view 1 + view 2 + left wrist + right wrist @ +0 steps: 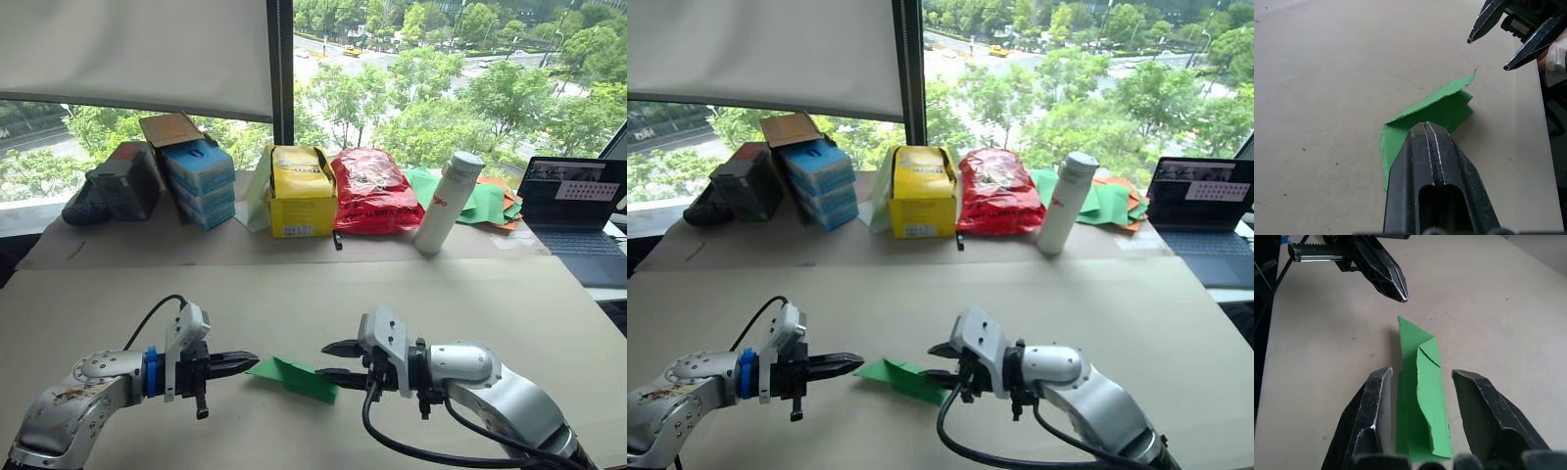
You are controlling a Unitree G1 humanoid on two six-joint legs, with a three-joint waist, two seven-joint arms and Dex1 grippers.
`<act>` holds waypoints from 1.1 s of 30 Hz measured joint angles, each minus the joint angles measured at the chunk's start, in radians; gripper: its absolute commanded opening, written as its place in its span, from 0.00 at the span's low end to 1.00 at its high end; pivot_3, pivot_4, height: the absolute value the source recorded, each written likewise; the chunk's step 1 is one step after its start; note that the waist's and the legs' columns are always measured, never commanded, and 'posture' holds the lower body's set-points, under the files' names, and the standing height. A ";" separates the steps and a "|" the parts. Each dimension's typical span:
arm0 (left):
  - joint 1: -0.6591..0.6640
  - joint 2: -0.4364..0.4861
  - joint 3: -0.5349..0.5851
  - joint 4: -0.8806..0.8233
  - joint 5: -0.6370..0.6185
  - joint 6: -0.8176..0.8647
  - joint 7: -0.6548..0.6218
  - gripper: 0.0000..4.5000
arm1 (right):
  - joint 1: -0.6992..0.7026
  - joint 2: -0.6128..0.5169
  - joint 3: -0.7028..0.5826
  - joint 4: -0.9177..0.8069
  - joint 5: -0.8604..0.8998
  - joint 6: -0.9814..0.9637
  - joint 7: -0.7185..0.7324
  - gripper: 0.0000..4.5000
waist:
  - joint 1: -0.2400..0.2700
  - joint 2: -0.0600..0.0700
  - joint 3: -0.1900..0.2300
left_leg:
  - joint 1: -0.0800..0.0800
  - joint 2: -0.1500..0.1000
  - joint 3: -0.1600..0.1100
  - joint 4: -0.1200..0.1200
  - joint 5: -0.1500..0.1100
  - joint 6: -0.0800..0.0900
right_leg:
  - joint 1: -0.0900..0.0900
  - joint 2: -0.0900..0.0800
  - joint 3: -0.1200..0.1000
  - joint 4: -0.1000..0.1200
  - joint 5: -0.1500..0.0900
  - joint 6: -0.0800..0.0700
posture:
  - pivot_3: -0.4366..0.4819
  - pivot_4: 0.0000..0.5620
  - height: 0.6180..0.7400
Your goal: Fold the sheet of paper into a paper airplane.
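While the sheet of paper (294,378) lies folded into a narrow green wedge on the near part of the bench (294,304), the two pincers face each other across it. The left pincer (243,361) is clenched, fingers pressed together, its tip just beside the paper's left end. The right pincer (335,360) is released, its fingers spread above and below the paper's right end; in the right wrist view the paper (1422,391) lies between them, its top layer lifted along a ragged edge.
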 measured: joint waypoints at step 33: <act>0.025 0.069 -0.006 -0.054 -0.038 0.027 0.025 0.99 | -0.121 0.115 0.012 0.378 0.023 -0.070 0.020 1.00 | 0.002 0.000 0.000 | 0.004 0.001 0.002 -0.001 0.002 -0.002 | 0.000 0.003 0.003 0.002 0.002 -0.004 | 0.48 0.27 1.00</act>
